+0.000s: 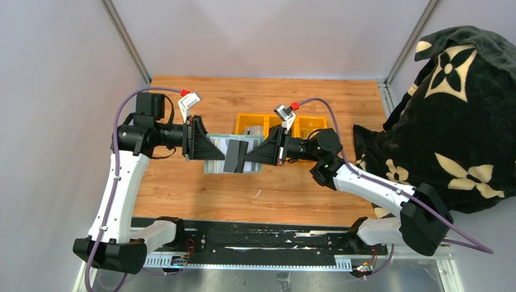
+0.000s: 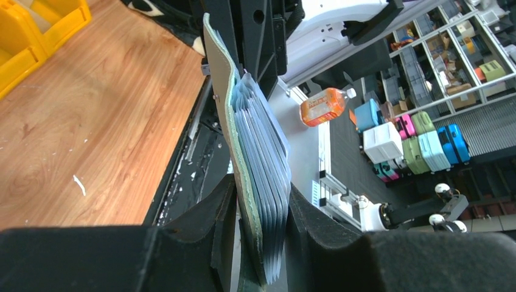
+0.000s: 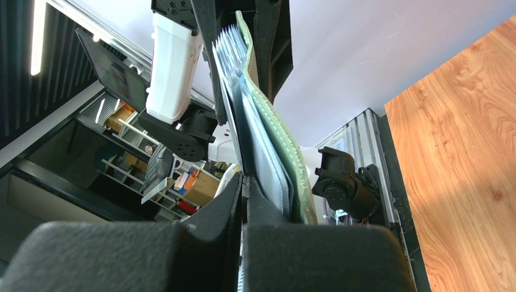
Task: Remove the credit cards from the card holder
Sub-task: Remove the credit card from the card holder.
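Card holder is held off the wooden table, above its centre, with the yellow bin at about 1 o'clock from it. The left gripper is clamped from 9 o'clock on the holder's closed spine side. In the left wrist view the pale green cover and the fanned pockets are pinched between both pads, apparently so the open end is presented to the other arm. The right gripper is brought in from 3 o'clock, its jaws pressed nearly together on a thin dark sheet inside the fan. This is probably a black card, though a pocket leaf cannot be excluded from these views. The opposed hold is judged to allow a straight pull towards 3 o'clock. No card is seen lying on the table or fully free of the holder.
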Controlling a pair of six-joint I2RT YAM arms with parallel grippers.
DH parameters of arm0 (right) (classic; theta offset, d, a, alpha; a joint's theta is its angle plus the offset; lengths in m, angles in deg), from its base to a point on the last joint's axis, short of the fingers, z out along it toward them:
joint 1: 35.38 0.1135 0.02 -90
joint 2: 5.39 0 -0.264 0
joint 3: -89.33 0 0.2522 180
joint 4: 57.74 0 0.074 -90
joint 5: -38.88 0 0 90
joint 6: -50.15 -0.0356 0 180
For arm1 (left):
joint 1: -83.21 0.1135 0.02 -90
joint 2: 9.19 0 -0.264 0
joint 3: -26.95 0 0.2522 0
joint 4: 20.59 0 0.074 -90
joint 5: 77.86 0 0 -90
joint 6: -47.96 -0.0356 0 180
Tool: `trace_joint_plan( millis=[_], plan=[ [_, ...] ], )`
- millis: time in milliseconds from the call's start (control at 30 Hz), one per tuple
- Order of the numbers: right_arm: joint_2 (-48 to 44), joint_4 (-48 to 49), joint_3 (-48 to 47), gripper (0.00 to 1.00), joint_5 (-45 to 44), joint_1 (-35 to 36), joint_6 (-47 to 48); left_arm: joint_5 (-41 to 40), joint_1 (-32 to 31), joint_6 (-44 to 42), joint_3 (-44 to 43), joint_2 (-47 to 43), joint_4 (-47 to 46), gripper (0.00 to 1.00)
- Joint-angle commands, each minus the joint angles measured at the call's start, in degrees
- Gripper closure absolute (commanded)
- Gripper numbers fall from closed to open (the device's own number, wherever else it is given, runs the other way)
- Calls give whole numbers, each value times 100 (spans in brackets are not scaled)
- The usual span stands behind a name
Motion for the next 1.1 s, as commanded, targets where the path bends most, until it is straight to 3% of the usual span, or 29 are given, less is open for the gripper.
trace_joint_plan(
  millis=[0, 167, 333, 433, 600, 867, 1067],
  plan=[
    [-8, 13, -117, 99, -14, 5, 93, -157, 17, 208, -227, 36, 19, 100],
    [243, 260, -271, 72, -66, 73, -97, -356, 17, 222, -181, 78, 16, 100],
    [485, 638, -318, 64, -83, 76, -370, -302, 17, 248, -220, 67, 12, 100],
    [549, 664, -338, 71, -123, 73, -405, -222, 25, 249, -233, 52, 7, 100],
    [562, 837, -289, 100, -157, 30, -521, -159, 33, 274, -260, 32, 3, 100],
    [64, 548, 106, 100, 31, -478, -451, -374, 253, 169, -324, 99, -4, 100],
    [-514, -950, 122, 100, 346, -1170, 208, -1151, 325, -70, -398, 99, -12, 100]
  ],
)
